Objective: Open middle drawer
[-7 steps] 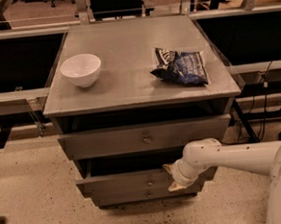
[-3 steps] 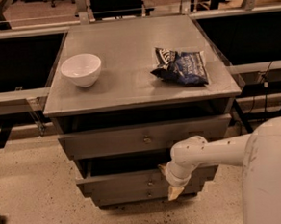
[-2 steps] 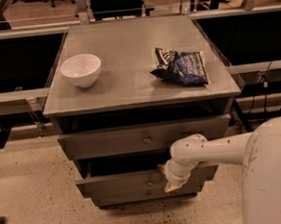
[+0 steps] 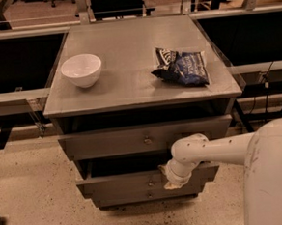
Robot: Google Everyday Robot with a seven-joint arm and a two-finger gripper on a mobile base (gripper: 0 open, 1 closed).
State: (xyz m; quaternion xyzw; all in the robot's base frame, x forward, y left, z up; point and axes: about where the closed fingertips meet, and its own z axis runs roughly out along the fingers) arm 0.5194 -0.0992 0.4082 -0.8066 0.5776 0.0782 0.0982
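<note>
The grey cabinet (image 4: 130,93) has three drawers stacked in its front. The middle drawer (image 4: 117,183) has a flat grey front with a small round knob (image 4: 150,183) and stands slightly out, with a dark gap above it. My gripper (image 4: 171,179) is at the end of the white arm (image 4: 206,151), against the middle drawer's front just right of the knob. The wrist hides the drawer front behind it.
The wider top drawer (image 4: 109,142) sticks out above, and the narrow bottom drawer (image 4: 123,199) sits below. A white bowl (image 4: 81,69) and a dark chip bag (image 4: 182,67) lie on the cabinet top. My white body (image 4: 271,178) fills the lower right. The floor is speckled.
The arm has swung in closer, so my body now fills the right side. The gripper has shifted slightly left along the middle drawer front. The drawers have not visibly moved.
</note>
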